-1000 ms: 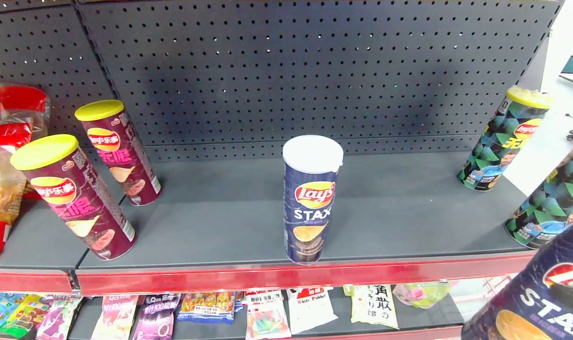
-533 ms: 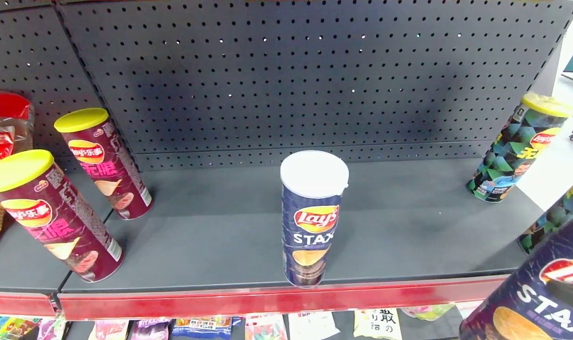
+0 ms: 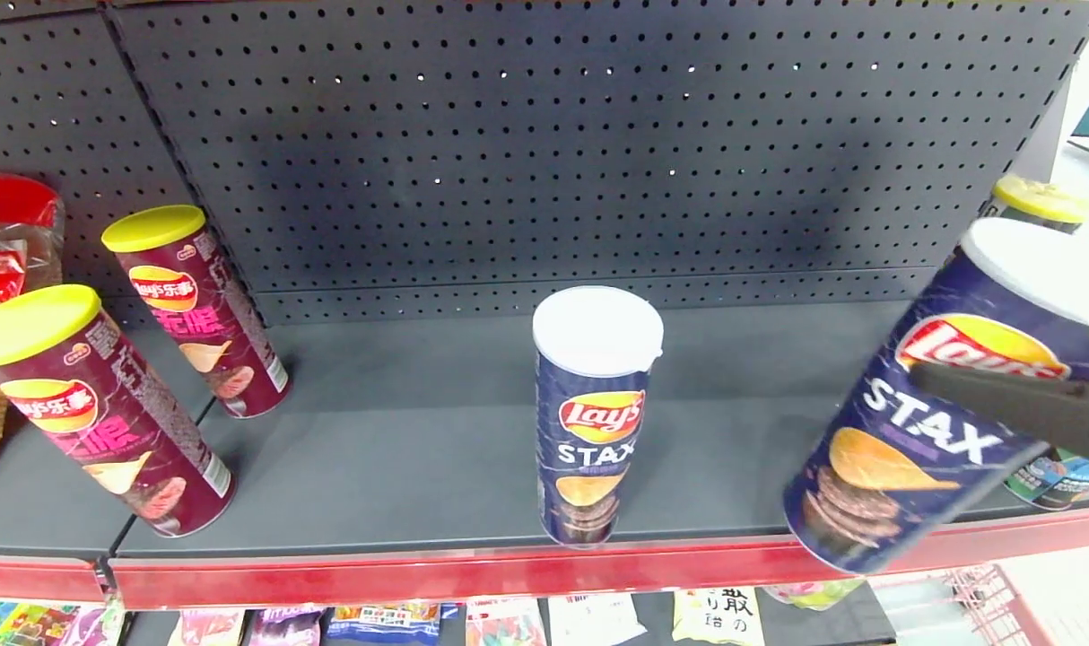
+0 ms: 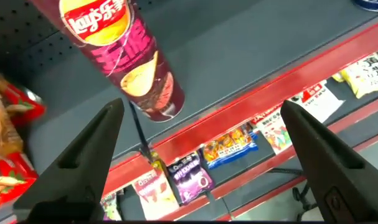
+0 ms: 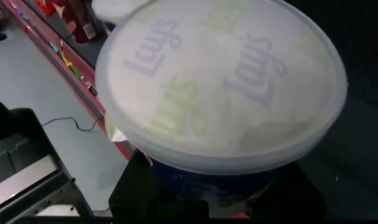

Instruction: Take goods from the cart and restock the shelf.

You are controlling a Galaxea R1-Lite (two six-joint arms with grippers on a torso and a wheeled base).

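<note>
Canister tilted, clamped in right end effector

— Left gripper jaws?
— Two matte black wedges, broad at the base, tapering to blunt tips.
— Right gripper?
— One flat black bar, same dull finish.

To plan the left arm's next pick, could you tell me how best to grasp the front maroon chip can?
Grip the front maroon chip can mid-body from the open aisle side, a jaw each side: a round tube standing at the shelf's front edge, second maroon can behind.
</note>
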